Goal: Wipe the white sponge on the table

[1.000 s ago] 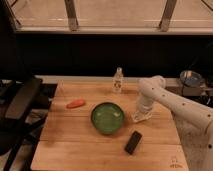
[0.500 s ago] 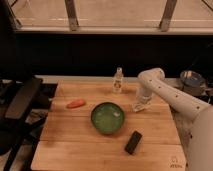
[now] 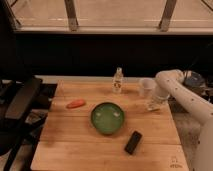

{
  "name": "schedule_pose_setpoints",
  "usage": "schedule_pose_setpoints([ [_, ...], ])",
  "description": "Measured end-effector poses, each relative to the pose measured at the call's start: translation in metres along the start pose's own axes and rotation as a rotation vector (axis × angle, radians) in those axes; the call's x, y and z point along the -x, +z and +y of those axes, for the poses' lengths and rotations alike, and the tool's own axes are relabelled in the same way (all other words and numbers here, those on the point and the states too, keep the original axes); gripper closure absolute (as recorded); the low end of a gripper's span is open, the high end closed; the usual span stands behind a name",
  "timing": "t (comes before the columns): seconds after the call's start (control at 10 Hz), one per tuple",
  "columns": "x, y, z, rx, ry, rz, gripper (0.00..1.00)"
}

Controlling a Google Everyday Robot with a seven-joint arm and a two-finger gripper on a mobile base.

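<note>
A: How far along is the wiping?

B: Hard to judge. The gripper (image 3: 153, 106) is hanging low at the far right edge of the table (image 3: 70, 145), and I cannot tell how it is set. A pale patch is showing right under it, possibly the white sponge (image 3: 151, 106), but I am not sure.

A: What is sitting around it?

B: A clear cup (image 3: 146, 86) is standing just behind it, a bottle (image 3: 118, 80) further left of that. The green bowl (image 3: 107, 118) is lying to its left, the black block (image 3: 133, 142) nearer the front edge, an orange thing (image 3: 76, 104) well off left.

A: So what is remaining?

B: Seemingly the wiping strokes themselves.
</note>
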Motion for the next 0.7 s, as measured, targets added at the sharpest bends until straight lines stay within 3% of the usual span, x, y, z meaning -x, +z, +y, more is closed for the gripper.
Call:
schedule_pose_setpoints([
  [0.3, -0.028, 0.007, 0.057, 0.023, 0.099, 0.0, 0.99],
  [0.5, -0.02, 0.01, 0.08, 0.034, 0.095, -0.002, 0.99],
  [0.7, 0.006, 0.011, 0.097, 0.055, 0.046, -0.013, 0.99],
])
